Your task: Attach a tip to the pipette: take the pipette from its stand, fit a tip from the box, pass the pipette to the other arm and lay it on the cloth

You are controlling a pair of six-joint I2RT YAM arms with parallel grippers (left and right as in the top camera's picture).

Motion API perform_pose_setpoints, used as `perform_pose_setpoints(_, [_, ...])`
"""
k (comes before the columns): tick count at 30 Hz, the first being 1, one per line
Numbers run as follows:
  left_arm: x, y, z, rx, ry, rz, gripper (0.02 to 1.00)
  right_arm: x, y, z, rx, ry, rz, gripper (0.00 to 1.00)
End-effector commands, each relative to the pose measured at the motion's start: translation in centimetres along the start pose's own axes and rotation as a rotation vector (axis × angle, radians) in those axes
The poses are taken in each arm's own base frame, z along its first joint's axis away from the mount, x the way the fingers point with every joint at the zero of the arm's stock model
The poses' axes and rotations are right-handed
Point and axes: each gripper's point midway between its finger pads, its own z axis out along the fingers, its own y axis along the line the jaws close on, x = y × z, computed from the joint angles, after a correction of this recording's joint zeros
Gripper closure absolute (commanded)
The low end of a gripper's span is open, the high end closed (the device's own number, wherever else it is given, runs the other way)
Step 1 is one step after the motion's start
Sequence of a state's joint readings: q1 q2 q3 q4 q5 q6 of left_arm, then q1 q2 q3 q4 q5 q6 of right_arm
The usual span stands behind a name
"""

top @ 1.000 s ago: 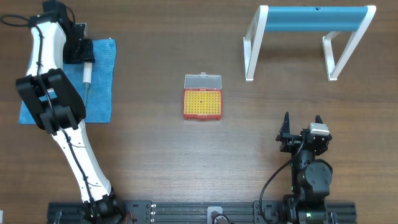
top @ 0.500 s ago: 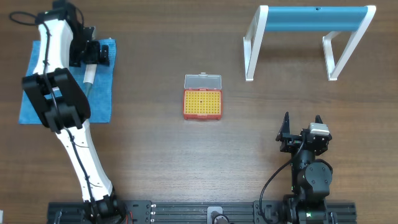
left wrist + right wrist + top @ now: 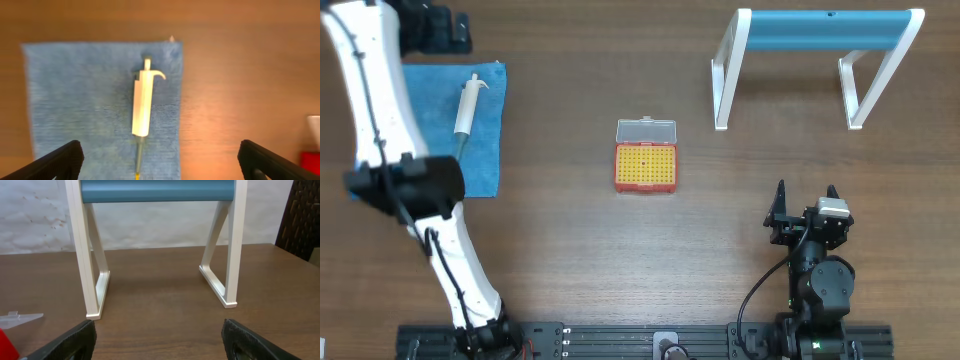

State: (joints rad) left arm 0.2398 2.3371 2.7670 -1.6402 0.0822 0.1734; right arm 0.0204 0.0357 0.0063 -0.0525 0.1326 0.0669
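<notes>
Left end effector (image 3: 160, 150) higher now, open above white pipette (image 3: 142, 107) on blue cloth (image 3: 75, 90)

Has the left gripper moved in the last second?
Yes: the left gripper has drawn up the top view, off the white pipette, past the far edge of the blue cloth.

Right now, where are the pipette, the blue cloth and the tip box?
pipette (image 3: 141, 107), left wrist view, its white body.
blue cloth (image 3: 487, 175), top view, bare lower right corner.
tip box (image 3: 645, 167), top view, yellow tip grid.
</notes>
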Motion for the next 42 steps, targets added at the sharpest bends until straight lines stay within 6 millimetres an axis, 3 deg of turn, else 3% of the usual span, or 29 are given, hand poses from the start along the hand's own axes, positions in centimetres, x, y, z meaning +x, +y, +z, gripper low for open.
perform_pose_setpoints(1, [0.4, -2.7, -15.8, -0.015, -0.331, 0.026, 0.02, 0.2, -0.2, 0.0, 0.013, 0.005, 0.01, 0.18])
perform_pose_setpoints(5, [3.3, -3.1, -23.6, -0.077, -0.485, 0.031, 0.018, 0.2, -0.2, 0.0, 0.013, 0.005, 0.01, 0.18])
perform_pose_setpoints(9, [7.4, -4.1, -28.6, -0.093, -0.587, 0.039, 0.02, 0.2, -0.2, 0.0, 0.013, 0.005, 0.01, 0.18])
perform_pose_setpoints(12, [10.8, -2.6, -30.7, -0.208, -0.631, -0.042, 0.02, 0.2, -0.2, 0.0, 0.013, 0.005, 0.01, 0.18])
perform_pose_setpoints(16, [15.6, -3.7, -32.1, -0.21, -0.748, -0.035, 0.02, 0.2, -0.2, 0.0, 0.013, 0.005, 0.01, 0.178])
perform_pose_setpoints(20, [18.0, -4.2, -33.5, -0.233, -0.953, -0.03, 0.02, 0.2, -0.2, 0.0, 0.013, 0.005, 0.01, 0.18])
perform_pose_setpoints(24, [18.3, -5.0, -32.2, -0.202, -1.077, 0.0, 0.02, 0.2, -0.2, 0.0, 0.013, 0.005, 0.01, 0.178])
perform_pose_setpoints(30, [16.4, -6.9, -28.4, -0.114, -1.339, 0.105, 0.02, 0.2, -0.2, 0.0, 0.013, 0.005, 0.01, 0.18])
perform_pose_setpoints(33, [16.5, -8.2, -26.0, -0.068, -1.444, 0.149, 0.02, 0.2, -0.2, 0.0, 0.013, 0.005, 0.01, 0.18])
perform_pose_setpoints(42, [17.2, -9.9, -17.2, 0.021, -1.344, 0.185, 0.02, 0.2, -0.2, 0.0, 0.013, 0.005, 0.01, 0.18])
